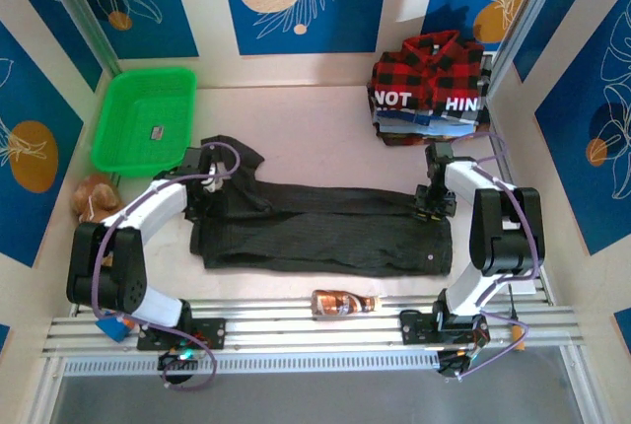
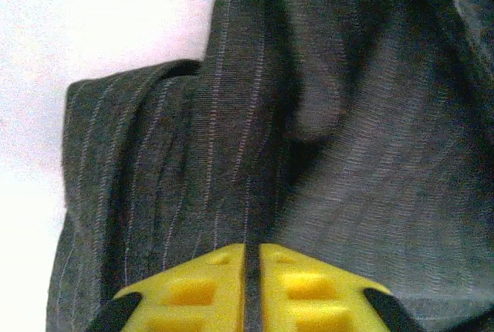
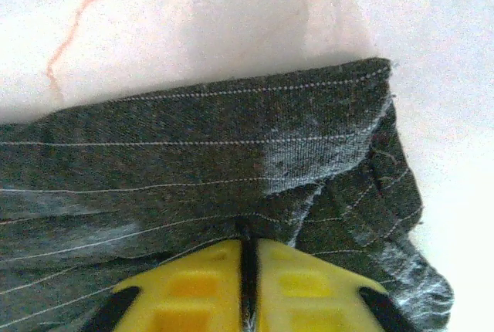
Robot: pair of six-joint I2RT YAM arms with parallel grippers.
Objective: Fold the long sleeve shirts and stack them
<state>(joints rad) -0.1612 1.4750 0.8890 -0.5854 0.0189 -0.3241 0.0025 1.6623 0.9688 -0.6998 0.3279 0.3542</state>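
The charcoal shirt (image 1: 325, 237) lies across the middle of the tabletop (image 1: 315, 128). Its long axis runs left to right in the top view, with a bunched part at its upper left end. The plaid shirt (image 1: 426, 67) sits folded at the upper right on a pile of other garments (image 1: 394, 101), one with white lettering. A green basket (image 1: 143, 118) stands at upper left, apart from the cloth. A brown bottle (image 1: 344, 303) lies on the rail below the shirt's lower edge. A brown rounded object (image 1: 96, 195) sits at the left edge.

The left hand (image 1: 209, 176) is at the bunched end and the right hand (image 1: 430, 209) at the right end.

The left wrist view shows what the top view cannot: yellow pads (image 2: 193, 286) drawn narrow, a thin fold of striped cloth in the slit, creases running up the frame. In the right wrist view the pads (image 3: 309, 286) are a little wider apart, nipping cloth near a hemmed corner, with stripes running across the frame.
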